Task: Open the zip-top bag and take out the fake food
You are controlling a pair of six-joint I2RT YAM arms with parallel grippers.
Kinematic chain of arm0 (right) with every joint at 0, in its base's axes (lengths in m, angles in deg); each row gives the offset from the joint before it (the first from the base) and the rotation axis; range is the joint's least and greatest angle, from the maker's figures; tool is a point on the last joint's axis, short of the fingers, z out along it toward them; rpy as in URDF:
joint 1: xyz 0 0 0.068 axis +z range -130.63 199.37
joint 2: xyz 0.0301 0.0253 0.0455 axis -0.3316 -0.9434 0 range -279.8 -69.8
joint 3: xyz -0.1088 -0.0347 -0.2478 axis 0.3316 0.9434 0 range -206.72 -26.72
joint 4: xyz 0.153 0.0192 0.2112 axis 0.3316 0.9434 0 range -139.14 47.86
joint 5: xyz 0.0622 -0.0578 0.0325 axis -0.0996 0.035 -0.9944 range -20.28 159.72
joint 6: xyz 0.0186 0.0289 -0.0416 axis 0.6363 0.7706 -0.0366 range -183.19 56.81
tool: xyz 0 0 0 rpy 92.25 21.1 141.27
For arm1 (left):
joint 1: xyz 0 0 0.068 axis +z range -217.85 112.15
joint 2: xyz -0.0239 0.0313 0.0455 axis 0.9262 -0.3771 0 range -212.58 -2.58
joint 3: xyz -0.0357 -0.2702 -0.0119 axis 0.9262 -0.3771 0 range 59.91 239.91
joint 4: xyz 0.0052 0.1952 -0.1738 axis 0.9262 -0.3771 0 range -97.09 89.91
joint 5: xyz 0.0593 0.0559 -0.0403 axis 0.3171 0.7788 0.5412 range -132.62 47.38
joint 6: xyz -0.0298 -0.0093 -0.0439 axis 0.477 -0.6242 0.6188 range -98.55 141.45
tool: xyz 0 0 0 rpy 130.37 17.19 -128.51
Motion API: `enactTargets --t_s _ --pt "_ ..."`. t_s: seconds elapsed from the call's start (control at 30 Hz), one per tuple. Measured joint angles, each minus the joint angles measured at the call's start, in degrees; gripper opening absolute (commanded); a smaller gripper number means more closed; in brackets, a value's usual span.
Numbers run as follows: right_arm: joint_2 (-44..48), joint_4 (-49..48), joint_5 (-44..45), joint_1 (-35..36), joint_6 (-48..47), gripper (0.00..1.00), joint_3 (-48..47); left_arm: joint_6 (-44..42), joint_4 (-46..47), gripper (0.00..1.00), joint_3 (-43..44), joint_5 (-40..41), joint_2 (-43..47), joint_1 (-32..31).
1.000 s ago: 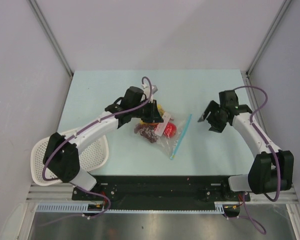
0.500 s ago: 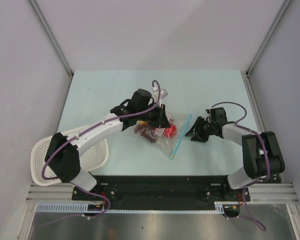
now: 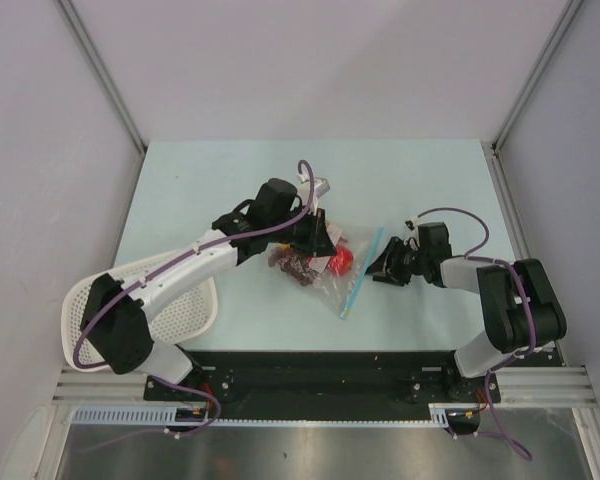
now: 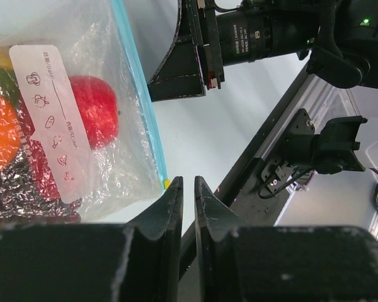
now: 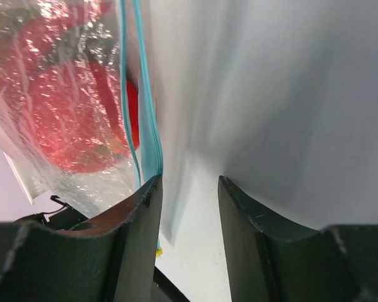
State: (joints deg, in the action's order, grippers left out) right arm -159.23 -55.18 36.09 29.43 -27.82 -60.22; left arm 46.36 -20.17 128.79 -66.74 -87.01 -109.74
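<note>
Zip-top bag [image 3: 332,272] lies mid-frame on desk [image 3: 230,180]. Left fingers [image 4: 167,207] nearly closed, nothing between. Right fingers [image 5: 135,220] parted, empty, one touching teal zip strip [image 5: 152,157].

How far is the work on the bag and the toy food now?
Nothing looks finished: the fake food lies inside the zip-top bag. In hand: the right gripper, fingers open, is at the zip strip; the left gripper is nearly shut above the bag. Remaining: opening the bag, taking the food out.
</note>
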Motion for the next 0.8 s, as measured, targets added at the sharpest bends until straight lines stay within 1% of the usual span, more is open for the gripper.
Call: enactTargets --t_s 0.27,0.4,0.5,0.57,0.6,0.67,0.7,0.8 --pt "-1.3 -4.9 -2.2 1.7 1.6 0.48 0.1 0.0 -0.6 0.17 0.0 0.0 0.1 0.0" --pt "-1.4 -7.1 -3.0 2.6 2.3 0.43 0.9 0.0 -0.7 0.17 0.0 0.0 0.1 0.0" --pt "-2.7 -10.1 -3.5 2.8 2.7 0.26 1.2 0.0 -0.7 0.17 0.0 0.1 0.1 0.0" --pt "-4.7 -12.8 -3.6 2.9 3.6 0.17 1.2 0.0 -0.9 0.17 0.0 0.4 0.1 0.0" --pt "-5.5 -13.4 -3.6 2.9 3.6 0.1 1.2 0.0 -1.0 0.17 0.0 0.5 0.1 0.0" --pt "-6.8 -14.2 -3.2 3.3 3.8 0.03 1.3 0.0 -1.2 0.18 0.0 0.7 0.1 0.0" --pt "-6.9 -14.2 -3.1 3.5 3.5 0.0 1.3 0.0 -1.3 0.18 0.0 1.0 0.1 0.0" --pt "-6.7 -14.4 -2.7 4.1 2.9 0.0 1.3 0.0 -1.8 0.18 -0.2 1.5 0.6 0.0"
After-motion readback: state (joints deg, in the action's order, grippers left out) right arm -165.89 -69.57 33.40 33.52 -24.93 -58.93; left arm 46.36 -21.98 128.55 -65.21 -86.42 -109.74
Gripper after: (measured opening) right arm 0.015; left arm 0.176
